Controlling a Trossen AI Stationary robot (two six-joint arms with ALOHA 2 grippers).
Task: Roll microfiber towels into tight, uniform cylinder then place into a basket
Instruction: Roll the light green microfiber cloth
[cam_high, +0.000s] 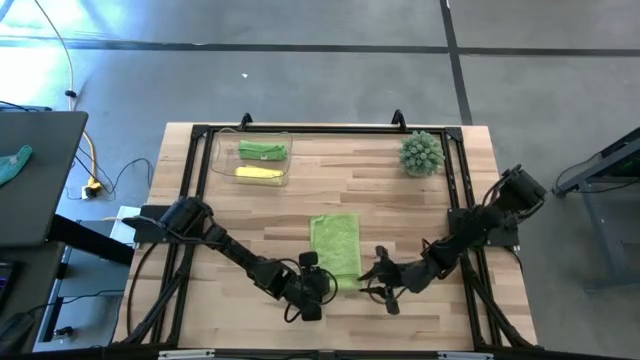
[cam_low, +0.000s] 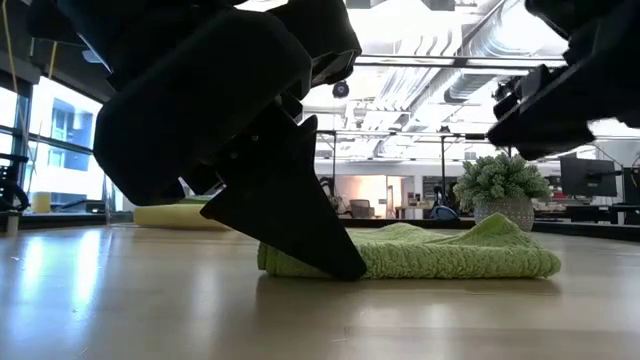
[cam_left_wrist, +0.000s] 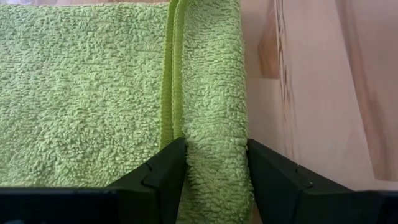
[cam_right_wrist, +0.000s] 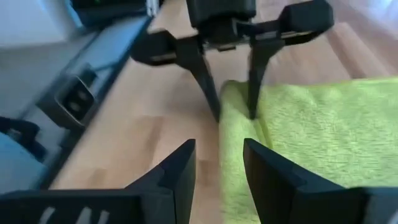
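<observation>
Worktop (cam_high: 250, 215) carried basket (cam_high: 218, 160) at far left, two finished rolls inside, yellow (cam_high: 258, 173) and green (cam_high: 262, 151). Third green towel (cam_high: 336, 243) lay flat at near centre, near edge folded over. Step in hand: starting roll. Left gripper (cam_left_wrist: 214, 180) fingers part-open, clamped across folded edge. Right gripper (cam_right_wrist: 217, 165) fingers apart, empty, just beside the towel's near right corner, probably just off cloth. Next: right regrips edge, both turn fold away evenly.
</observation>
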